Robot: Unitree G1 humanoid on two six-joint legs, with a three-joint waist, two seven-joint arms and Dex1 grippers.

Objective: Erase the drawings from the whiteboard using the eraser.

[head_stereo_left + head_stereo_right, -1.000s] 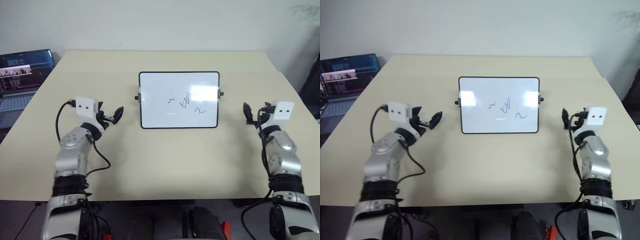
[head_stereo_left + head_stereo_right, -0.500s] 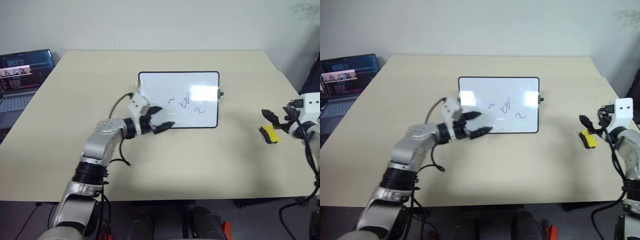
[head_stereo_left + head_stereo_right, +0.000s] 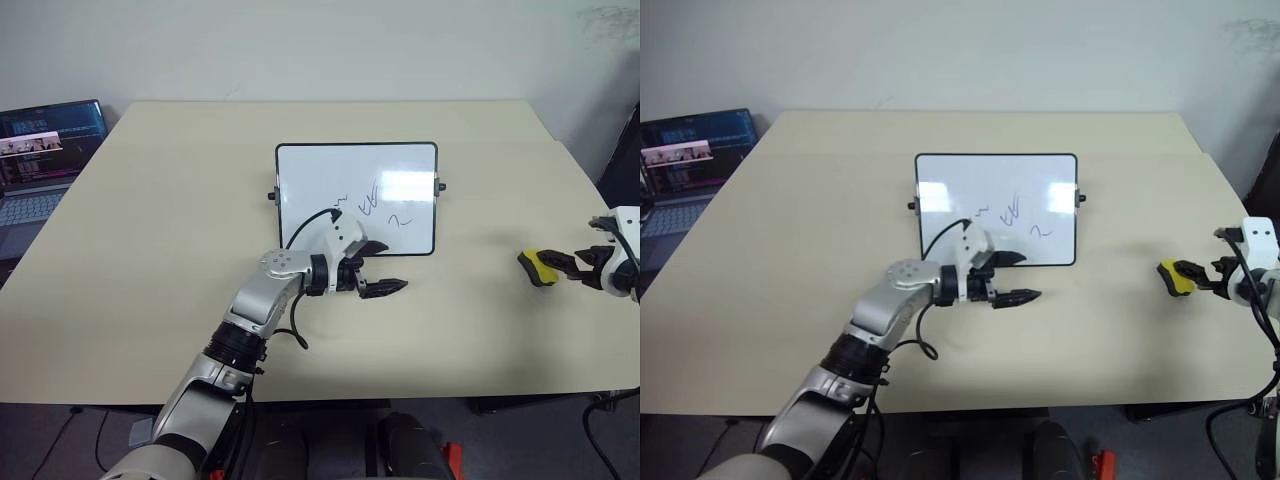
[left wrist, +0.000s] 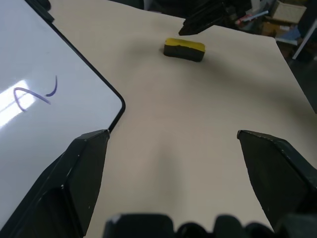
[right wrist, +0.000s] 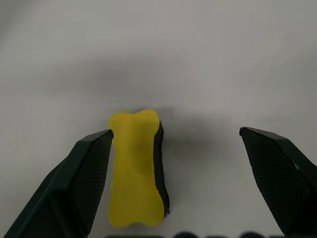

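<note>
Eraser (image 3: 537, 267) lies on the table (image 3: 150, 300), right of the whiteboard (image 3: 357, 198), right gripper (image 3: 585, 266) spread wide beside it. Left gripper (image 3: 1010, 277), jaws wide, hovers at the board's near right corner. Right wrist view reveals the eraser's dog-bone outline, against one finger (image 5: 74, 183).

The table (image 3: 150, 300) has a plain beige top. The whiteboard (image 3: 310, 175) stands near its centre, long sides running left to right, with the drawings (image 3: 372, 203) on its right half. The eraser (image 3: 538, 267), a yellow block, lies on the table well apart from the whiteboard, toward the right edge.
</note>
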